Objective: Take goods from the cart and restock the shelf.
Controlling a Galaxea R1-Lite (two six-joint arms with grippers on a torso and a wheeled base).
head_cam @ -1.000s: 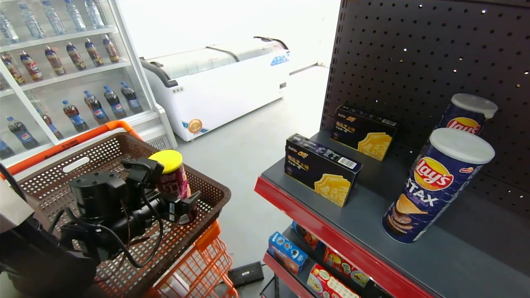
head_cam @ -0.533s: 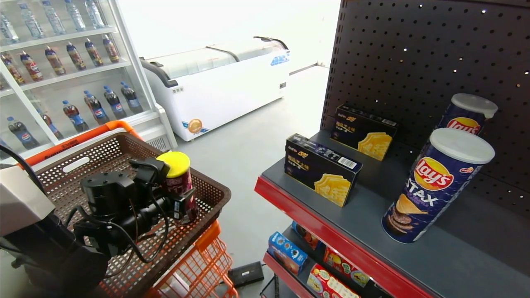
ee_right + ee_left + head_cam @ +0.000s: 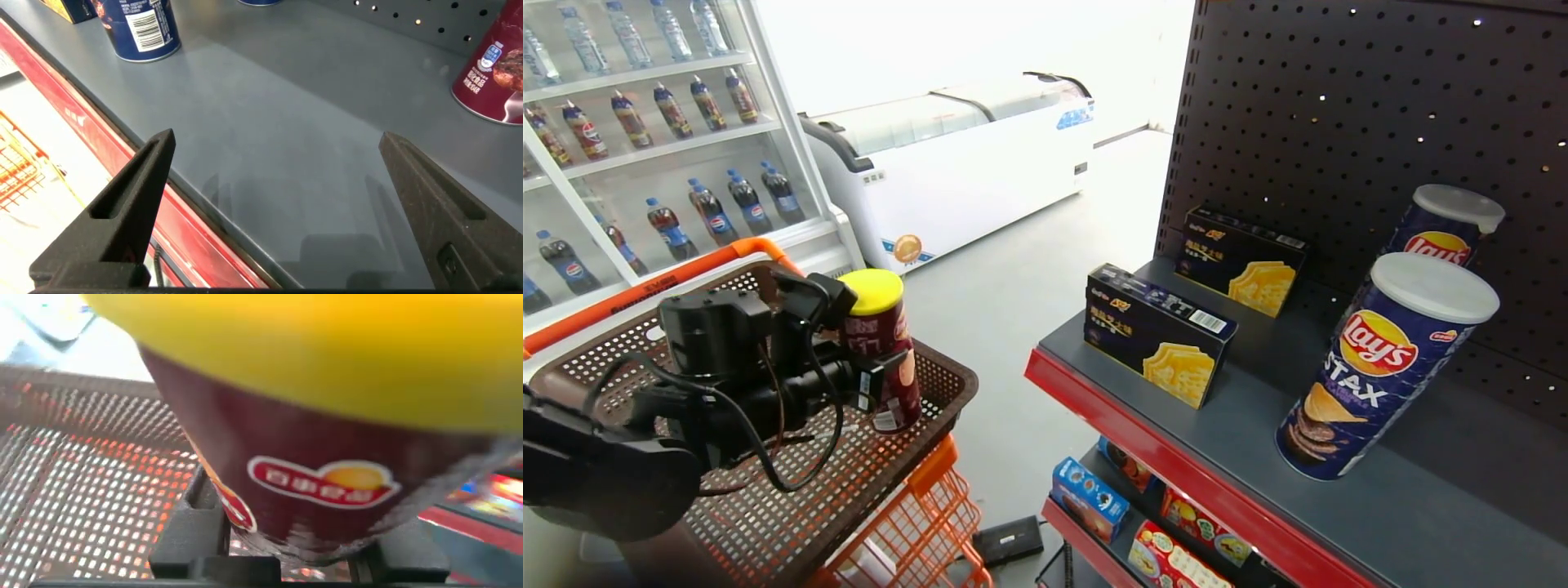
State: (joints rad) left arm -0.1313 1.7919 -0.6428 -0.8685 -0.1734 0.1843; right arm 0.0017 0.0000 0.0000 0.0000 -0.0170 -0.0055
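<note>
Red canister (image 3: 883,355) higher, lifted over cart basket (image 3: 953,378)

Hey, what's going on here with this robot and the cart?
The robot is restocking. Its left gripper holds a red can with a yellow lid upright over the basket on the cart. The right gripper hangs open above a bare patch of the shelf, where blue cans and boxes stand. The can is not yet shelved.

A brown mesh plastic basket (image 3: 960,384), lower left, and grey metal shelf (image 3: 1258,408), right, are viewed from above; the shelf (image 3: 286,122) is shared, closer, by the right wrist view.
</note>
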